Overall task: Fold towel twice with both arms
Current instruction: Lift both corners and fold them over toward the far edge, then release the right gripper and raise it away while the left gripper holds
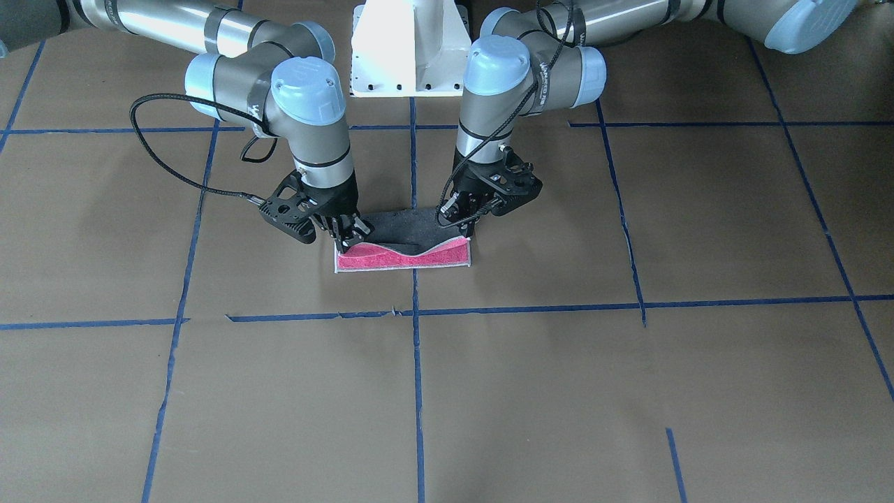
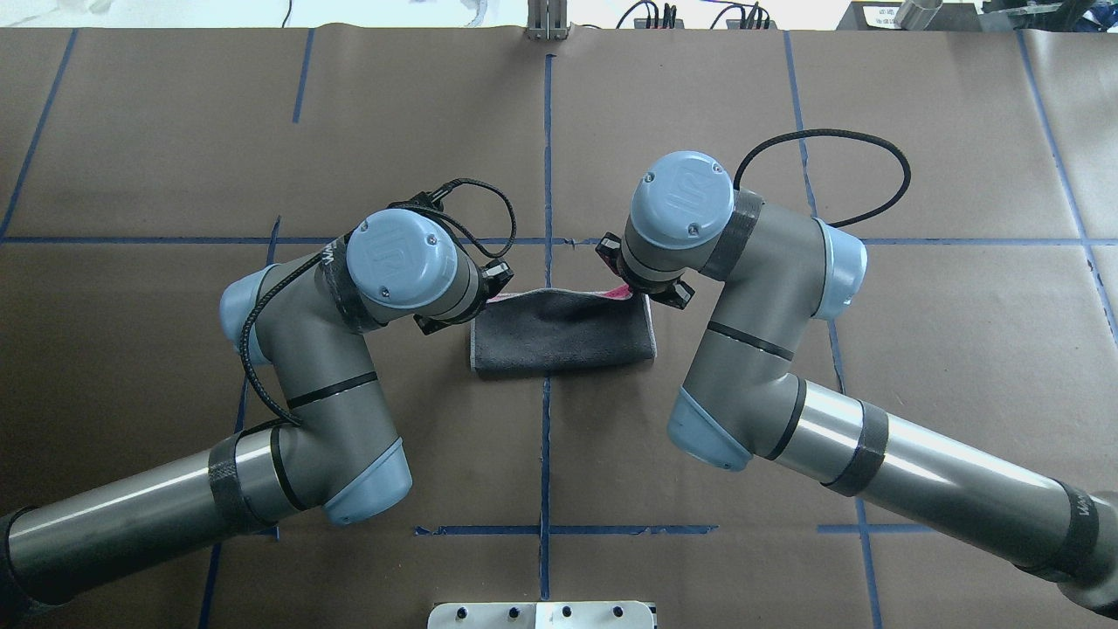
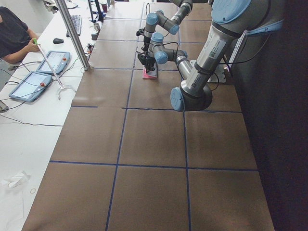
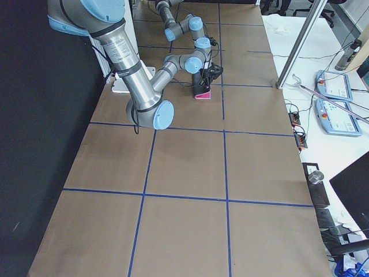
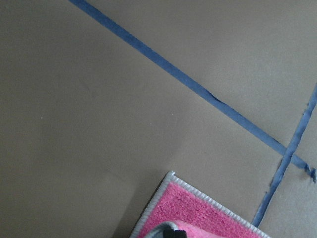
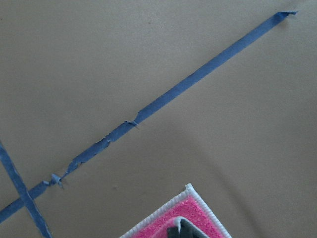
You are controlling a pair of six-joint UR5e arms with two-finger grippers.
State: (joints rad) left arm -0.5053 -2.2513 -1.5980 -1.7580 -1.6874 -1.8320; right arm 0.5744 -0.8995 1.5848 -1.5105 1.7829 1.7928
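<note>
The first of the two folds was most of the way through, by my judgement, and the second had not been started. Everything here is placed against the centre tape line [image 2: 546, 437], the blue strip that ran away from the robot down the middle of the table, read across the overhead view.

To the left of that line, the left gripper [image 1: 466, 227] was pinched onto the towel's [image 2: 559, 336] left far corner. Its fingers were closed on the whitish edge and held it slightly above the layer beneath.

The towel itself lay astride the line. Its grey face was turned up and doubled over from the robot's side. The carried edge sagged in a shallow wave between the two held corners. Beyond that edge, on the side away from the robot, a narrow band of the pink face was uncovered, so the edges were not yet matched.

To the right of the line, the right gripper [image 1: 347, 242] was likewise clamped on the opposite corner of the same carried edge, directly above the towel's right end.

What remained, as I judged it, was to bring that edge to the far hem, lay it down, let go, and then make the second fold.
</note>
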